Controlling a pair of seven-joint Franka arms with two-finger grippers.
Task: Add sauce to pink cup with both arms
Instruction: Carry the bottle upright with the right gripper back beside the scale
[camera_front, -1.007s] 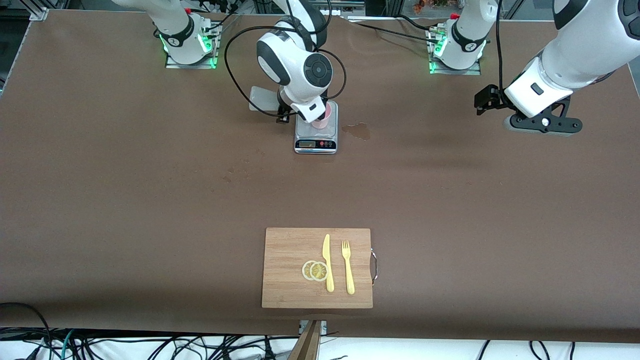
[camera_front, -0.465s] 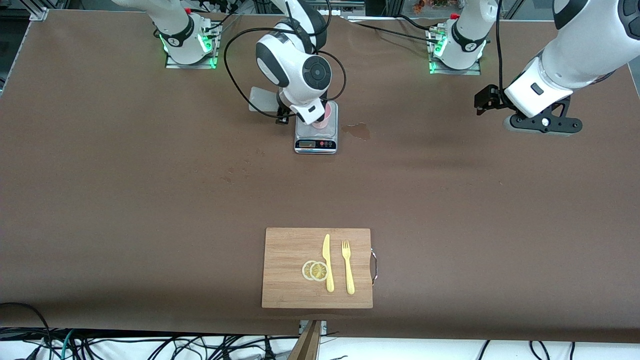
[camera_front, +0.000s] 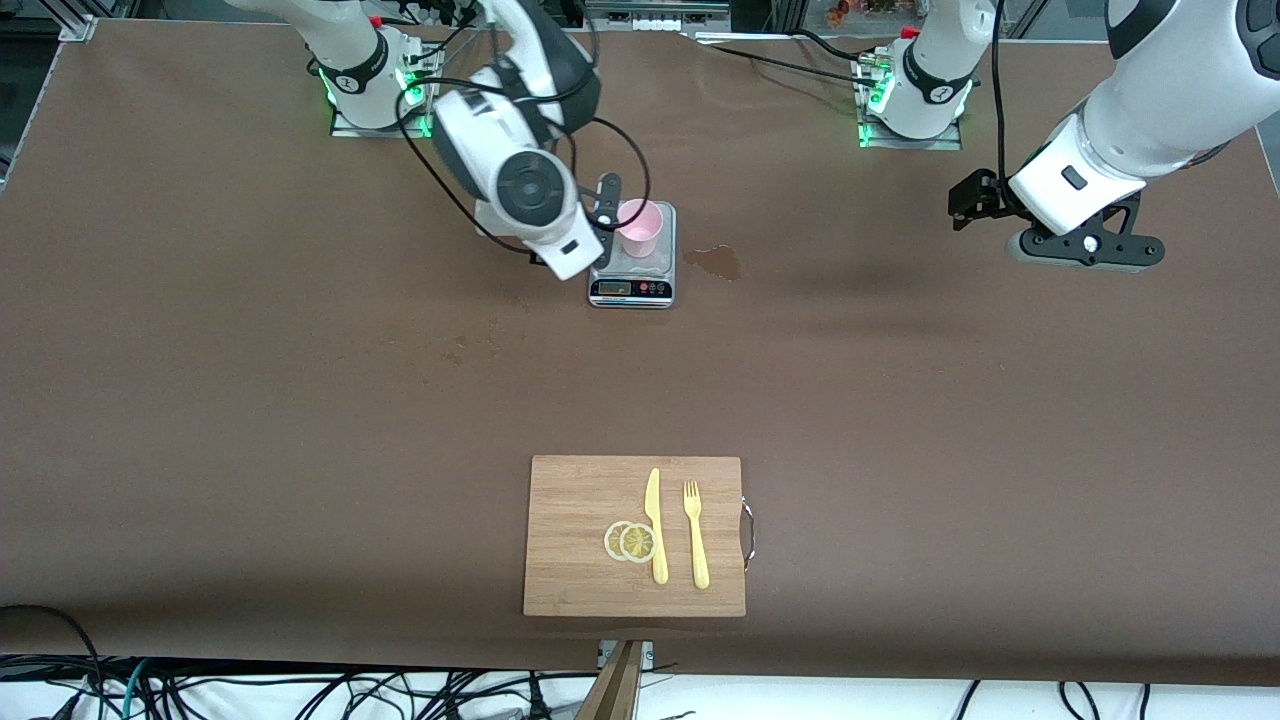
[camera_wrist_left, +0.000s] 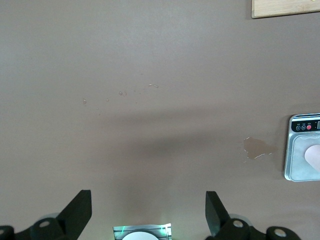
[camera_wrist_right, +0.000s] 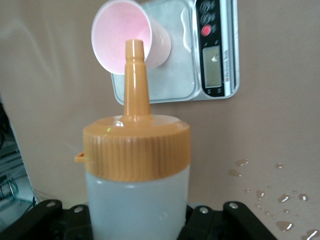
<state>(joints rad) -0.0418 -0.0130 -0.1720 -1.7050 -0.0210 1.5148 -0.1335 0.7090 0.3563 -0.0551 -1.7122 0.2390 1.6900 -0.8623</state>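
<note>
Right gripper (camera_wrist_right: 135, 220): fingers closed on the sauce (camera_wrist_right: 136, 165), a whitish squeeze bottle, gripped low on its body. Orange nozzle points toward the pink cup (camera_wrist_right: 129, 42). In the front view the right gripper (camera_front: 590, 225) hangs over the table just beside the scale (camera_front: 633, 262), on the side toward the right arm's end; the bottle itself is hidden there by the wrist.

Pink cup (camera_front: 639, 226): upright on the scale platform, mouth open, apart from the nozzle.

A small wet patch (camera_front: 716, 261) lies on the table just beside the scale, toward the left arm's end. Droplets (camera_wrist_right: 280, 200) show on the table in the right wrist view.

Left gripper (camera_front: 1085, 245): fingers spread wide, holding nothing, waiting over bare table (camera_front: 300, 400) near the left arm's end.

Nearer to the front camera, well apart from the scale: cutting board (camera_front: 570, 560) carrying two lemon slices (camera_front: 630, 541), a yellow knife (camera_front: 655, 525) and a yellow fork (camera_front: 695, 533).
</note>
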